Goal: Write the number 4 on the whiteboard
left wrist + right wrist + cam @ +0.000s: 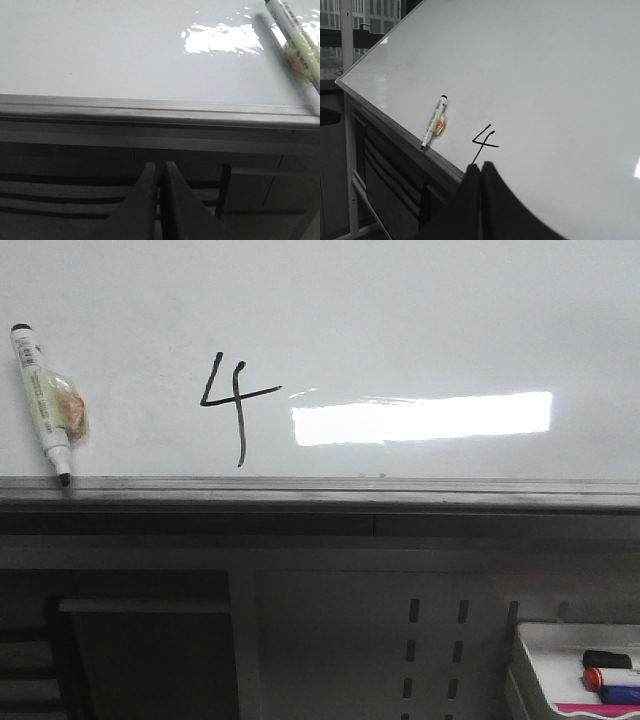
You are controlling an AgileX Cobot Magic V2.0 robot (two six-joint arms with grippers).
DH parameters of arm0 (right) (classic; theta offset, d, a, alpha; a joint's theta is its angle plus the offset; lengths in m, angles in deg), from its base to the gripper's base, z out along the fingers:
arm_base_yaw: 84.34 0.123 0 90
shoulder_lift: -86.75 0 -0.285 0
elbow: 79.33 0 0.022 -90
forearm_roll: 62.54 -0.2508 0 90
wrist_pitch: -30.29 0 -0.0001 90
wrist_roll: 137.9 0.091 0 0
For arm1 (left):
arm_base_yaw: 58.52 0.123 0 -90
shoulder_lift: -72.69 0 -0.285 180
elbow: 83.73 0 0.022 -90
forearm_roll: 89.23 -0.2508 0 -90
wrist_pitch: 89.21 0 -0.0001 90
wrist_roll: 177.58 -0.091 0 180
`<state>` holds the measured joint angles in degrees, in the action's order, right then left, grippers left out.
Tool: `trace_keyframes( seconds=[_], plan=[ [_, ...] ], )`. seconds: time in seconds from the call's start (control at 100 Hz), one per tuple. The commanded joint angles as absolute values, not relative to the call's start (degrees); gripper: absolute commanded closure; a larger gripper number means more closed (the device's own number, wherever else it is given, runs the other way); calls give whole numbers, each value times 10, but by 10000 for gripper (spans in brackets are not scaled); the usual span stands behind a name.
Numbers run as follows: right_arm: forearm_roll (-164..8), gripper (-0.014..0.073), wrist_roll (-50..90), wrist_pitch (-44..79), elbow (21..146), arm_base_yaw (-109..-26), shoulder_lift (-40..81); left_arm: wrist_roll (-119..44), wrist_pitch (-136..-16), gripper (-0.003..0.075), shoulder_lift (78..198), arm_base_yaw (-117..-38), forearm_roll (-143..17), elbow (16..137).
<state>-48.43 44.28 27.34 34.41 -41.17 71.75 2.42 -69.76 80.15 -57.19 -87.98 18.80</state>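
A thin black number 4 (233, 400) is drawn on the large glossy whiteboard (420, 320), just above its grey lower rail (320, 490). It also shows in the right wrist view (485, 141). A white marker (42, 400) leans on the board at the left, tip down on the rail; it shows in the left wrist view (295, 40) and the right wrist view (434, 121). My left gripper (159, 167) is shut and empty below the rail. My right gripper (480, 167) is shut and empty, its tips just below the 4. Neither gripper shows in the front view.
A small white tray (575, 670) with a red-capped marker (610, 678) and other markers sits at the lower right. Below the rail is a grey frame with slotted panels (435, 640) and a dark recess (150, 660). A bright light reflection (420, 418) lies on the board.
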Motion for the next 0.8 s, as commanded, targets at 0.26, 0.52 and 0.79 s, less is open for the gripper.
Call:
trace_keyframes(
  seconds=[0.26,0.52,0.79],
  plan=[
    [-479,659,442,316,358,-418,713,29,-726,741,787,-571,-882,169],
    [-489,659,442,311,358,-562,713,29,-726,741,787,-571,-882,169],
    [-535,659,443,315,332,-777,713,29,-726,741,787,-571,-882,169]
  ],
)
